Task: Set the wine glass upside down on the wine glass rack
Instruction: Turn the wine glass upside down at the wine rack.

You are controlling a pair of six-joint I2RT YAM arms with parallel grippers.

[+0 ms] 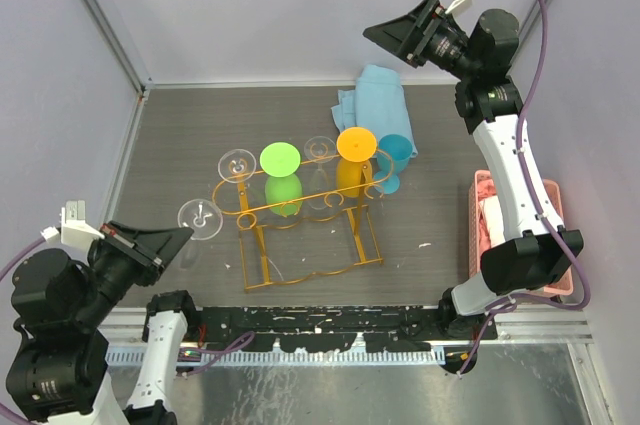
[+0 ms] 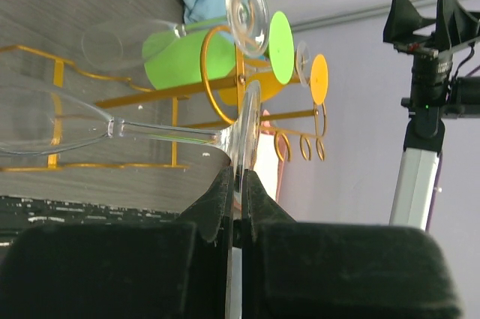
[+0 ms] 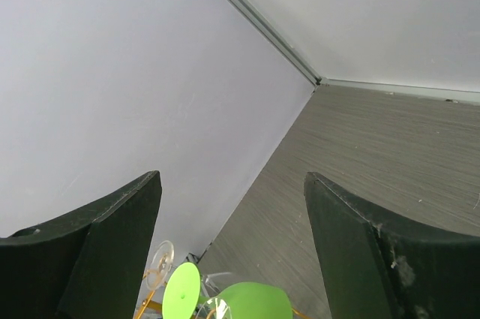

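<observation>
Left gripper (image 2: 237, 188): fingers (image 2: 216, 200) pinched shut on the rim of the wine glass (image 2: 45, 120) foot. The foot sits edge-on in the slot between the two pads. The stem runs straight out sideways from the fingertips and the bowl is at the far end, clear of the pads. From overhead the foot disc faces up, just beyond the fingertips.

The glass is held off the tabletop near its left edge, just beside the left end of the wine glass rack (image 1: 310, 204), not touching it.

The rack stands mid-tabletop, toward the near edge. A green glass (image 1: 280, 159) and an orange glass (image 1: 356, 144) hang on it upside down, plus clear ones.

Right gripper (image 3: 232, 176): fingers spread wide, nothing between them, raised high over the far side, just right of the middle.
</observation>
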